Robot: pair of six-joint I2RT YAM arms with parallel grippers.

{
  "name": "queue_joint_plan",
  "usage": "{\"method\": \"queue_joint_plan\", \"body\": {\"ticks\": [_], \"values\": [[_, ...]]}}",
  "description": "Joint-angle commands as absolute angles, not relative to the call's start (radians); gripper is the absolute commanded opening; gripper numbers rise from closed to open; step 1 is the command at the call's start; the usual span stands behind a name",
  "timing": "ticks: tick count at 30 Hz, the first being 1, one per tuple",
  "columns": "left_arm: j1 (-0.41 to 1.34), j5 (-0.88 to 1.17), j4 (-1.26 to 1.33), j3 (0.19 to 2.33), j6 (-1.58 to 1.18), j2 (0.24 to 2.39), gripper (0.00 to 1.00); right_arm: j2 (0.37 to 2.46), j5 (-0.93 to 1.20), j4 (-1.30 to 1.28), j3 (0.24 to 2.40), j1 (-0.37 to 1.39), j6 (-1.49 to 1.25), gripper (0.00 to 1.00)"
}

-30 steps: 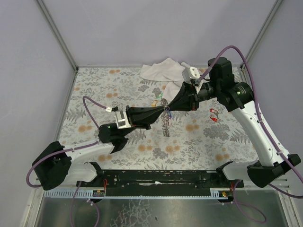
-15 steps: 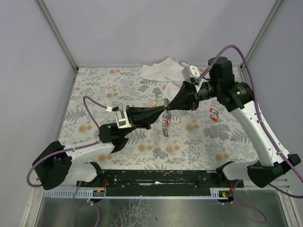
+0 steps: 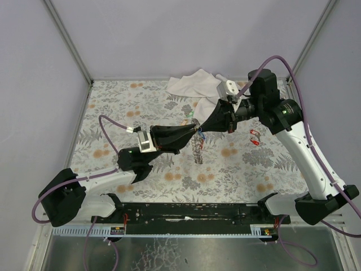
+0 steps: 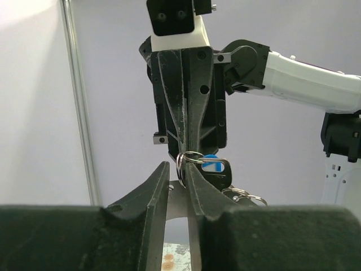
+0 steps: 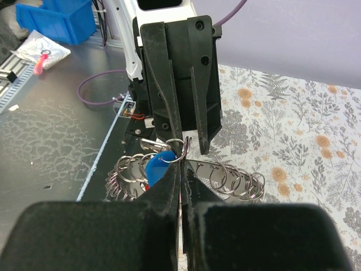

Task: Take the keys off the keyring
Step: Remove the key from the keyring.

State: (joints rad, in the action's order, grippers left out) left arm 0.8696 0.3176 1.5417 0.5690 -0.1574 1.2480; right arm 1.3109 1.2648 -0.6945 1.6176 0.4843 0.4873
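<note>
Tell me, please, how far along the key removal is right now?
Done: red keys lie loose on the table, apart from the keyring. In hand: the right tool is shut on the keyring beside the blue key, with the left tool meeting it tip to tip. Left: that blue key, plus any others I cannot make out on the keyring.

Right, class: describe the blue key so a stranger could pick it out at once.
Over the middle of the floral table, the left tool and right tool meet tip to tip in mid-air. The blue key hangs on the ring at their tips, above the dangling chain. Its head alone is blue; the red keys lie on the table.
</note>
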Motion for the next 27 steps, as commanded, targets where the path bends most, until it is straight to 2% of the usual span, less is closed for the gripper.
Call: {"method": "queue_joint_plan", "body": {"ticks": [1, 8, 17, 21, 27], "values": [[0.873, 0.290, 1.610, 0.541, -0.173, 1.224, 0.22, 1.289, 1.214, -0.701, 1.606, 0.491, 0.531, 0.00], [0.868, 0.242, 1.606, 0.472, -0.170, 1.183, 0.39, 1.285, 1.174, -0.689, 1.566, 0.492, 0.544, 0.00], [0.856, 0.174, 1.517, 0.398, -0.168, 1.074, 0.51, 1.286, 1.123, -0.681, 1.531, 0.492, 0.559, 0.00], [0.856, 0.070, 1.287, 0.392, -0.298, 0.968, 0.53, 1.284, 1.056, -0.680, 1.508, 0.492, 0.580, 0.00], [0.859, -0.077, 0.641, 0.548, -0.565, 0.840, 0.50, 1.280, 0.963, -0.655, 1.458, 0.499, 0.592, 0.00]]}}
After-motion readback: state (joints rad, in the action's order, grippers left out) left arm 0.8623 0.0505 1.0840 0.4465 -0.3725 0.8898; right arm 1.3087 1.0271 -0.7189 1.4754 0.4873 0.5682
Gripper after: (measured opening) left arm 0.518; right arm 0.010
